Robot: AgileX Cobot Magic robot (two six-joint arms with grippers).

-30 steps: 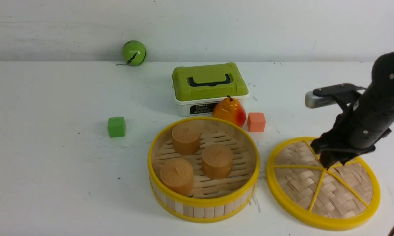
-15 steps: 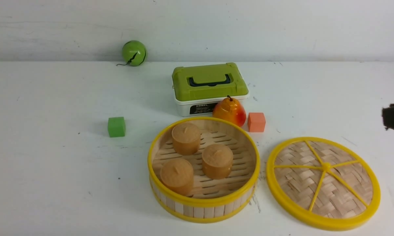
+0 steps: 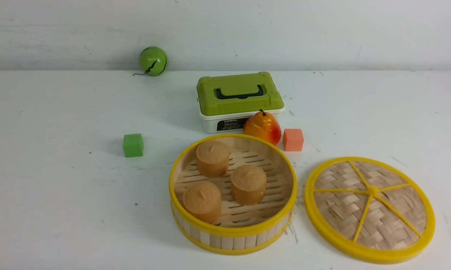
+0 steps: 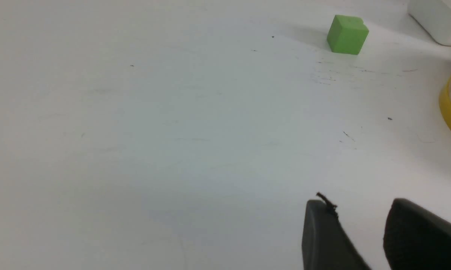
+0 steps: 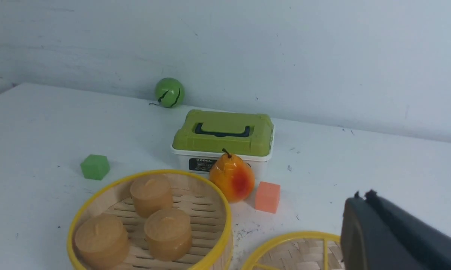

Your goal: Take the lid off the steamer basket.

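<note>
One lid [image 3: 373, 225], round woven tan disc w/ yellow rim & spokes.

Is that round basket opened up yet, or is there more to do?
It looks finished. The round yellow-rimmed woven bamboo lid lies flat on the table, beside the yellow-rimmed wooden steamer basket, whose slatted floor shows. Nothing is in hand: the right gripper is shut and empty. Nothing seems left.

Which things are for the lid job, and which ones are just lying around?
For the job:
- woven lid
- steamer basket

Just lying around:
- three little brown buns
- green-and-white box
- orange-red pear
- green ball
- green block
- pink block
</note>
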